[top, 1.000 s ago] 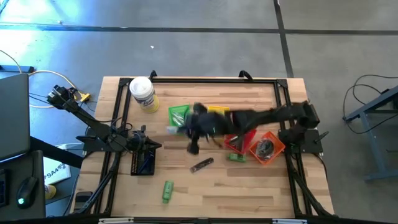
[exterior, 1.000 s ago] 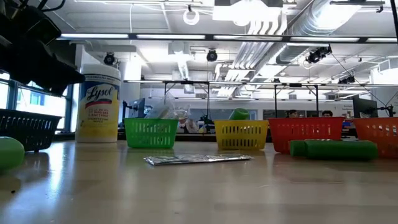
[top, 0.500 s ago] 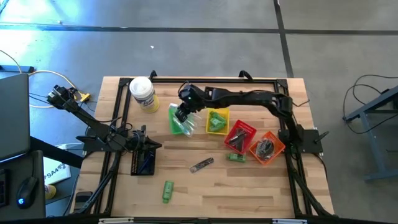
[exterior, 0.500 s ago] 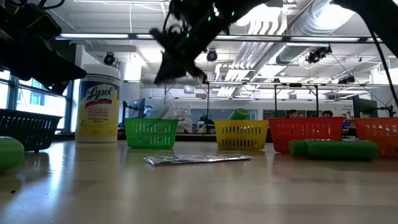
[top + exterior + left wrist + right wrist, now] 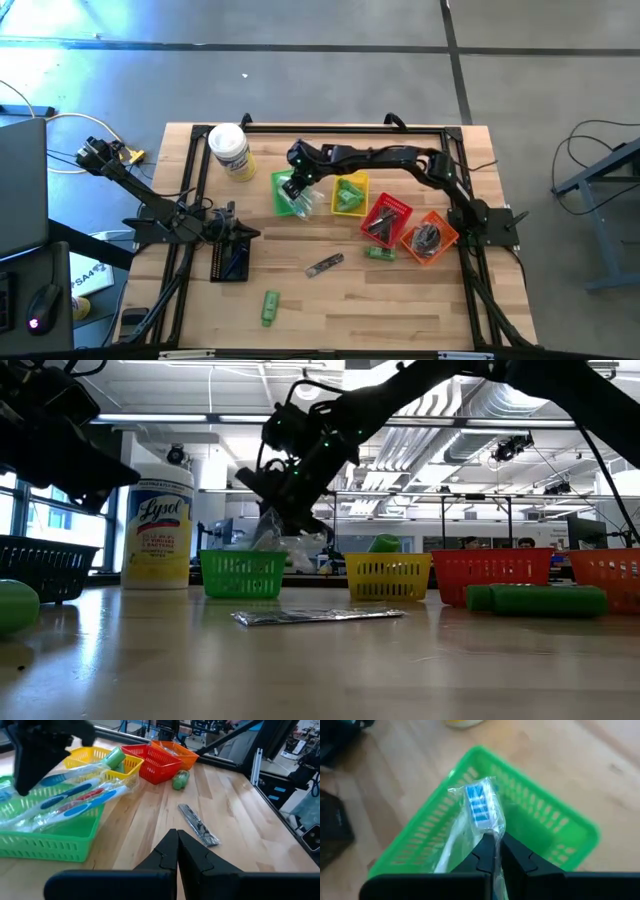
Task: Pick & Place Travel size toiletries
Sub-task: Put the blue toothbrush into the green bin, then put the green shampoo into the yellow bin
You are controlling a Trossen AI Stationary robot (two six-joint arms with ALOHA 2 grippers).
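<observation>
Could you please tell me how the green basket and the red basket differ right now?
The green basket holds clear-wrapped toothbrushes that stick out over its rim; the red basket holds a dark item lying inside it. The right gripper is shut on a wrapped toothbrush above the green basket; no gripper is at the red basket. Both are small mesh baskets in the same row on the table.
</observation>
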